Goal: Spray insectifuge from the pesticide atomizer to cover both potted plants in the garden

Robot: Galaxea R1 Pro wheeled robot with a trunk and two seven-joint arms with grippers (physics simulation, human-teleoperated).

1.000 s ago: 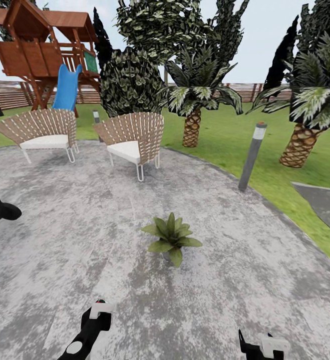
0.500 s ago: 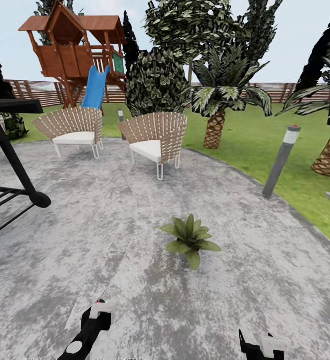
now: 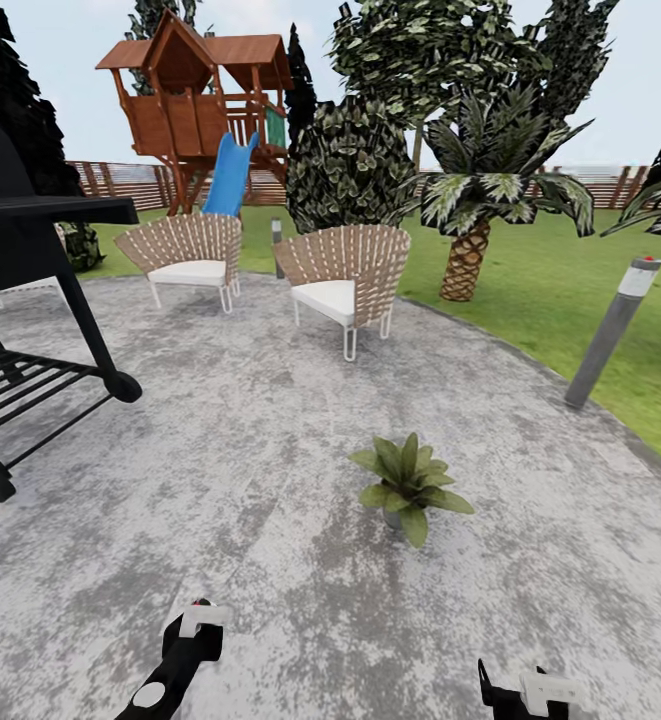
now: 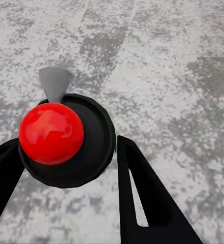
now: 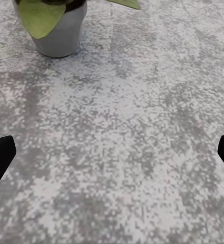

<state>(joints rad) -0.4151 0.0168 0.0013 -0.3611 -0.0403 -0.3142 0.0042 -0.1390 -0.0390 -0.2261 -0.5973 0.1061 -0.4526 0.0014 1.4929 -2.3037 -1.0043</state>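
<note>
One potted plant point(image 3: 410, 485), a low rosette of broad green leaves in a small pot, stands on the grey speckled paving point(image 3: 270, 480) of the garden, ahead and a little right of centre. In the right wrist view its pot point(image 5: 58, 30) looks grey and sits well beyond my open right gripper point(image 5: 112, 150). The pesticide atomizer is in view at my left gripper; the insectifuge is out of view. My left gripper point(image 3: 195, 625) and right gripper point(image 3: 515, 690) hang low at the near edge of the head view. The left gripper point(image 4: 66, 142) has its fingers point(image 4: 142, 198) spread, with the atomizer's red dome on a black disc point(image 4: 51, 132) seen between them.
A black grill cart point(image 3: 20, 300) stands at the left. Two wicker chairs point(image 3: 345, 275) sit at the far side of the paving. A grey bollard lamp point(image 3: 610, 335) marks the lawn edge at right. Palms point(image 3: 475, 200), a wooden playhouse point(image 3: 200, 100) and a slat fence lie beyond.
The head camera has turned left, so the whole scene has shifted right and the grill cart has come into view. Both grippers keep their places in the picture.
</note>
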